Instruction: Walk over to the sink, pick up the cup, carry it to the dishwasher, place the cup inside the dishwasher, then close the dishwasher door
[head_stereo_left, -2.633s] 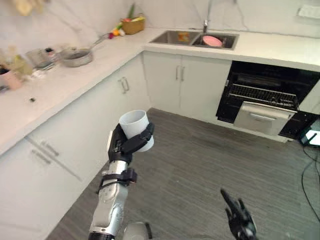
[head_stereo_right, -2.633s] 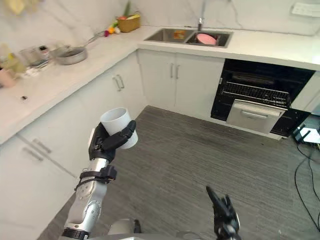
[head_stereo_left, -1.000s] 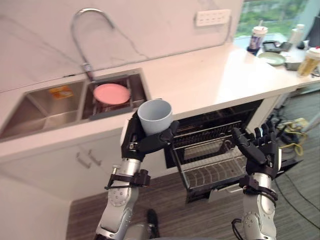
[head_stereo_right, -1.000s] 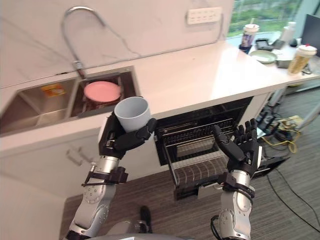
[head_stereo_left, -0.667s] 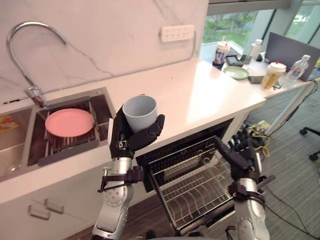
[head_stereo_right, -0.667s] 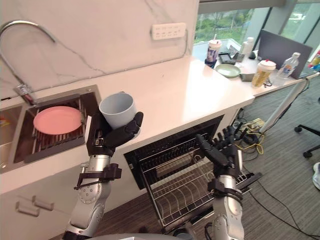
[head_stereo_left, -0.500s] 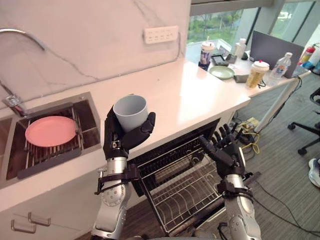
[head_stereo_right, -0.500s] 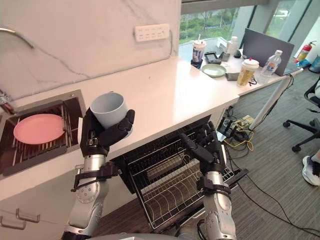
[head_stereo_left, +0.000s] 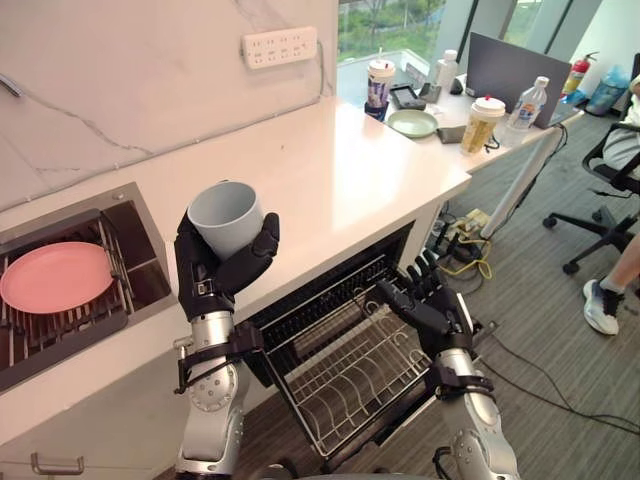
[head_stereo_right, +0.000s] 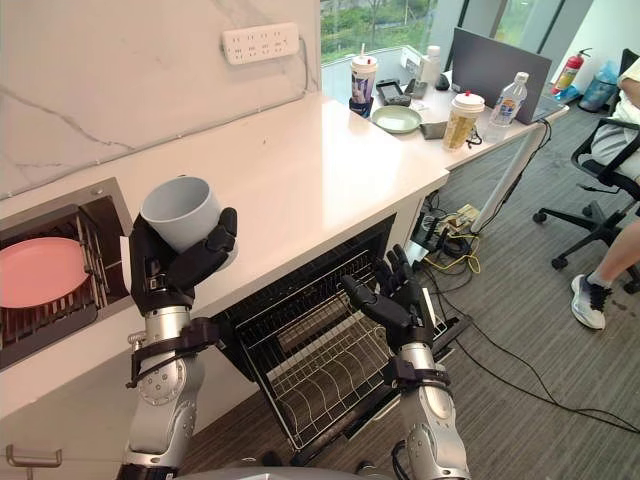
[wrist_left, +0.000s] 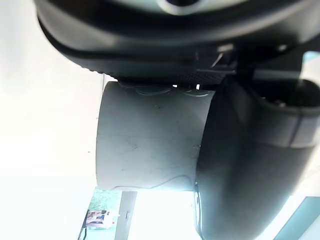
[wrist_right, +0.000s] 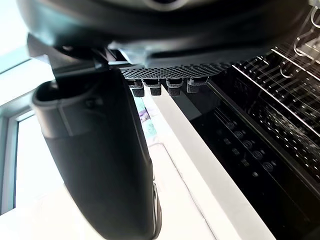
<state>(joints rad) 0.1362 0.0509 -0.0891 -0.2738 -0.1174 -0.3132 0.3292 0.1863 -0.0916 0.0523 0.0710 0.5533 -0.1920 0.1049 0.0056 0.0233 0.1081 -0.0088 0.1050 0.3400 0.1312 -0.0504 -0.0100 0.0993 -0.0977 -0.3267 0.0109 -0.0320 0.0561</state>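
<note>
The left hand (head_stereo_left: 207, 277) grips the cup (head_stereo_left: 223, 216) upright, fingers curled round its base, above the counter (head_stereo_left: 330, 180) edge. The right hand (head_stereo_left: 435, 312) hovers over the pulled-out rack (head_stereo_left: 350, 367), fingers relaxed. Lowering the cup could clip the counter and loosen that low grip.

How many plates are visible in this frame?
2. A pink plate lies in the sink; a green plate sits on the desk beyond the counter. The pulled-out dishwasher rack shows none, though deeper parts are hidden.
</note>
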